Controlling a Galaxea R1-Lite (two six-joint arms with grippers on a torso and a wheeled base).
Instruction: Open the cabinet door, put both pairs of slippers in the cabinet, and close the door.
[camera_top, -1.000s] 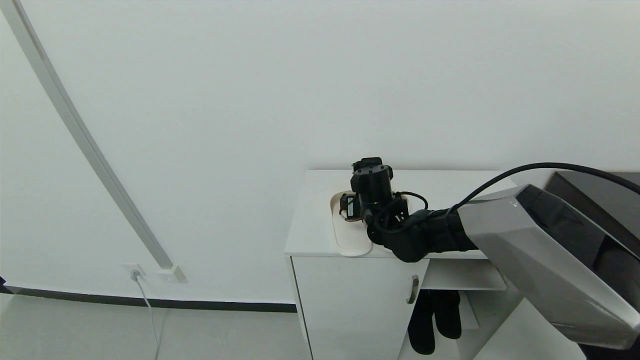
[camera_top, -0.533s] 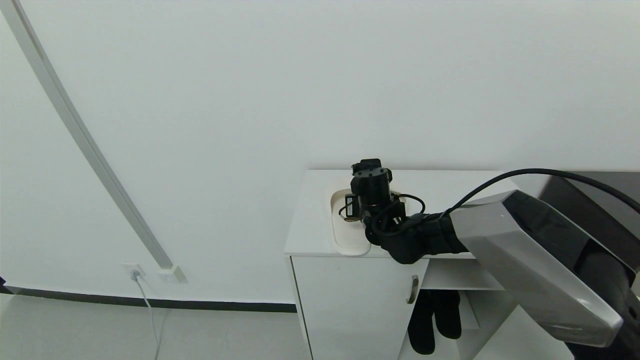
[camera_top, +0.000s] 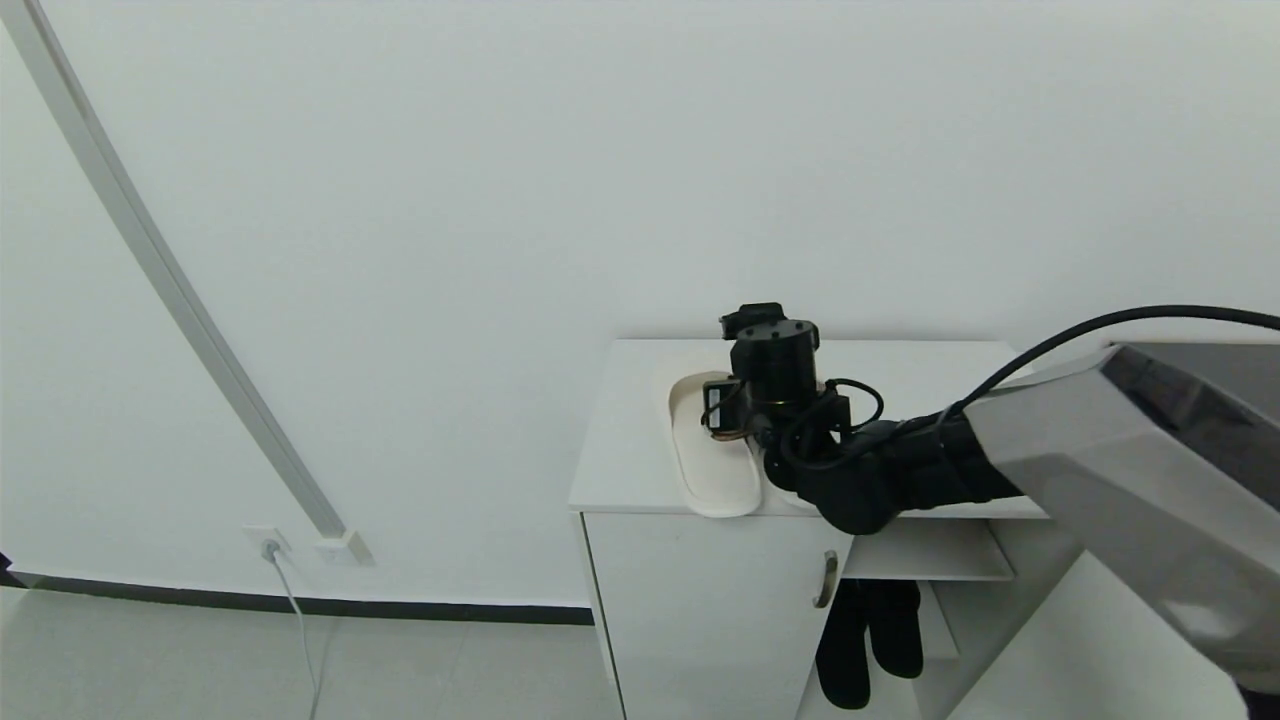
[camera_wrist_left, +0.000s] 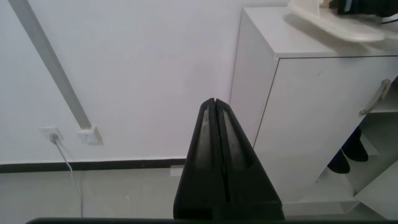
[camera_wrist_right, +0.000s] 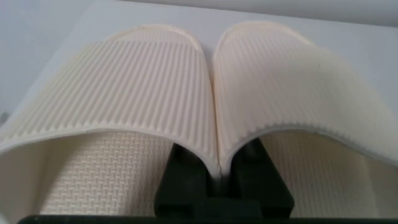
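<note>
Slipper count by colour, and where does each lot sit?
Cream slippers: 2, side by side on top of the cabinet, with the right gripper jaws clamped on their adjoining strap edges.
Black slippers: 2, inside the cabinet on its open side, below the shelf.
Total: 4 slippers.
</note>
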